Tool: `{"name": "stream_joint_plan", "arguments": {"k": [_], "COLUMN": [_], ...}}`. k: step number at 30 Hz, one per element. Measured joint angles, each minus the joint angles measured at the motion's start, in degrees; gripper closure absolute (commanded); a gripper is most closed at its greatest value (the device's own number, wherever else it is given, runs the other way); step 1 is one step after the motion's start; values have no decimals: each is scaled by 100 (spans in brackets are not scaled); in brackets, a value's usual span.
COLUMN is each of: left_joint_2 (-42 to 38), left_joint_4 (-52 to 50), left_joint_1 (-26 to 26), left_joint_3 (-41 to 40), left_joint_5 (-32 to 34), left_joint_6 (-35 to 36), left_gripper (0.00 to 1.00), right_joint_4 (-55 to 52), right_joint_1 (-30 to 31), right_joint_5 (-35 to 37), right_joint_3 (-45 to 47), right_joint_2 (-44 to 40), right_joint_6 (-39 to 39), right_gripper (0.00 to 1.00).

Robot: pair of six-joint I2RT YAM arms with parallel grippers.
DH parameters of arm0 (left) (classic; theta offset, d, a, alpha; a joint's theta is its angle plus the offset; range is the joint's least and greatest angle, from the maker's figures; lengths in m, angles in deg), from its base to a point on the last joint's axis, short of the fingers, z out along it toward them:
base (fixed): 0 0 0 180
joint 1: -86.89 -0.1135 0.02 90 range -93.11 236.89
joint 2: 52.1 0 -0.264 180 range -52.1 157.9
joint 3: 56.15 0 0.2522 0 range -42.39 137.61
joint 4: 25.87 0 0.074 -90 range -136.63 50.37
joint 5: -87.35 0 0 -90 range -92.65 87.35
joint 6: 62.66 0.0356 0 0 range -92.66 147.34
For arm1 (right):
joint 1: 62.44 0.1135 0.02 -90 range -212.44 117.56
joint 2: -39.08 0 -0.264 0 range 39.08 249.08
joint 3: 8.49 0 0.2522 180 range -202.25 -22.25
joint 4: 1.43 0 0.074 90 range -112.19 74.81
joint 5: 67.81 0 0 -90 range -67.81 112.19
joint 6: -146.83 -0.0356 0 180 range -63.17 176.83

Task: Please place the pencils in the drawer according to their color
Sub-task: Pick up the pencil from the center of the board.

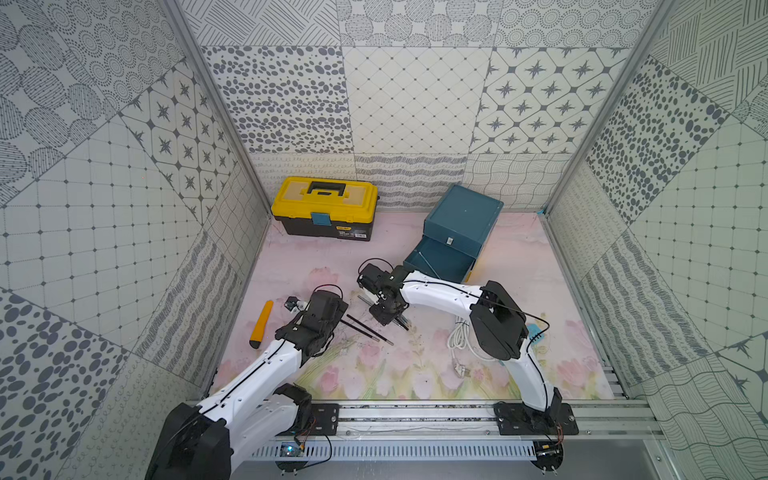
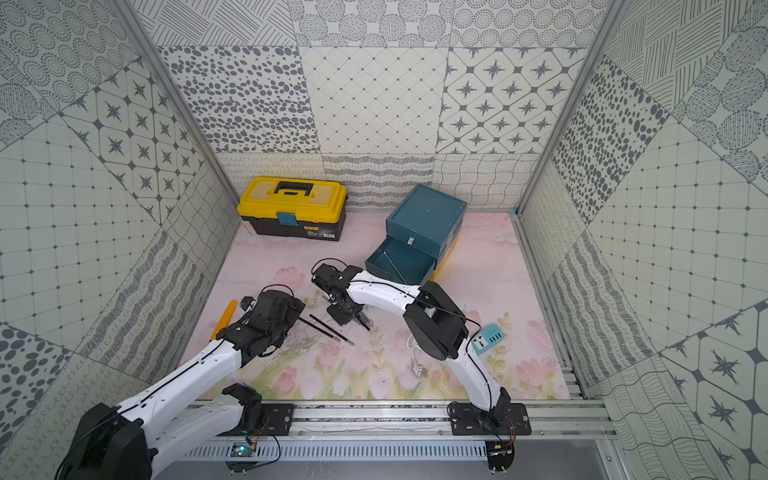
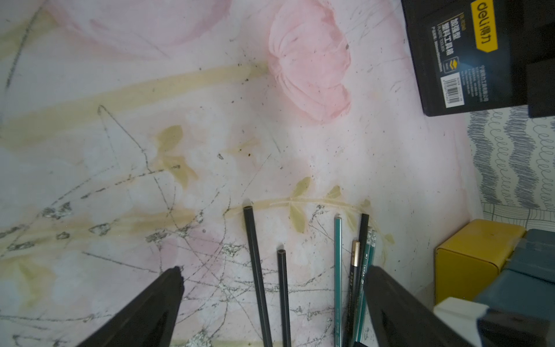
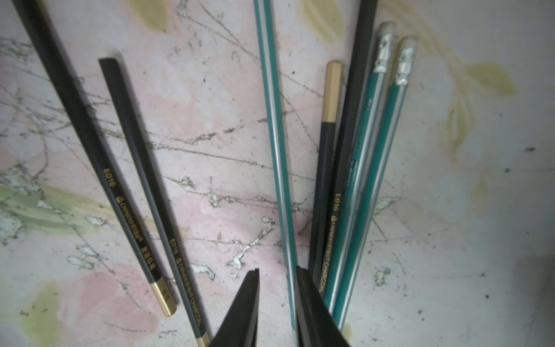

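The teal drawer (image 1: 461, 220) chest stands at the back right. Its middle drawer (image 1: 440, 259) is pulled out with one thin teal pencil (image 1: 428, 266) inside. My right gripper (image 4: 277, 270) is low over a fan of pencils on the mat. Its jaws are narrowly open astride a teal striped pencil (image 4: 273, 120), which lies against one finger with a gap to the other. Beside it lie two teal eraser-capped pencils (image 4: 375, 120) and black charcoal pencils (image 4: 327, 165). My left gripper (image 3: 276, 269) is wide open over two black pencils (image 3: 255, 255), which also show in a top view (image 1: 365, 330).
A yellow-and-black toolbox (image 1: 324, 212) sits at the back left. An orange stick tool (image 1: 262, 324) lies left of my left arm. A coiled white cable (image 1: 459, 340) and a blue power strip (image 2: 488, 338) lie under my right arm. Patterned walls close three sides.
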Motion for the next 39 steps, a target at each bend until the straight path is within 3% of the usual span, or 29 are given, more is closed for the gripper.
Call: {"name": "stream_joint_plan", "arguments": {"k": [18,39], "left_joint_2": [251,267], "left_joint_4": [48,83], "left_joint_1": [-24,-28], "left_joint_3": [0,-7], "left_joint_5": [-55,-57], "left_joint_6": [-24,-24], "left_gripper": [1,1], "right_joint_4": [4,151], "right_joint_1": [0,-2], "right_joint_5": [79,-179], "right_joint_3": [-50,142], "right_joint_2": [227,188], "right_joint_6": [17,-487], "right_gripper": [74,85]}}
